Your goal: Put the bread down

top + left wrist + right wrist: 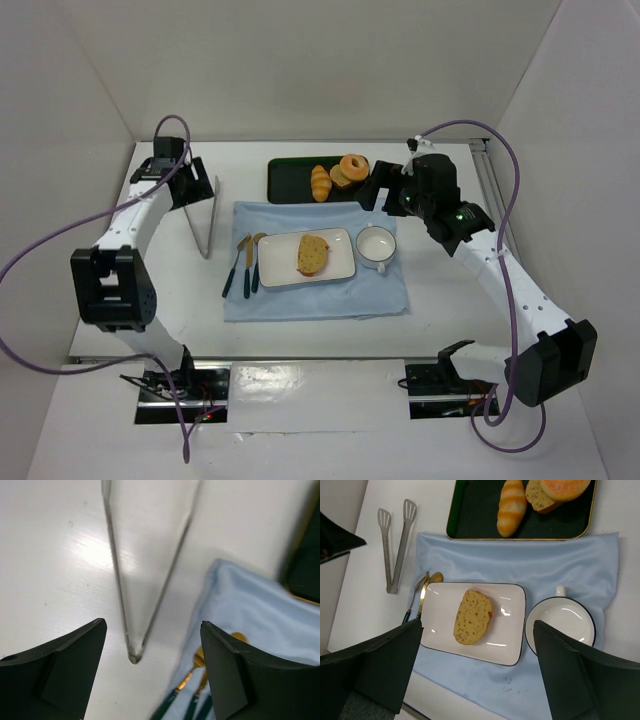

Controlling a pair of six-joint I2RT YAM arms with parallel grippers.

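The bread (312,254), a flat golden-brown slice, lies on a white rectangular plate (338,266) on a light blue cloth (320,300). It also shows in the right wrist view (472,617), on the plate (505,630). My right gripper (378,192) is open and empty, high above the cloth near the tray; its fingers (380,665) frame the plate from above. My left gripper (197,184) is open and empty above metal tongs (207,220), which lie on the table (131,575) between its fingers (65,670).
A dark tray (290,180) at the back holds a striped roll (320,182), a donut (354,165) and another slice under it. A white cup (376,245) stands right of the plate. Gold cutlery with dark handles (243,265) lies left of the plate.
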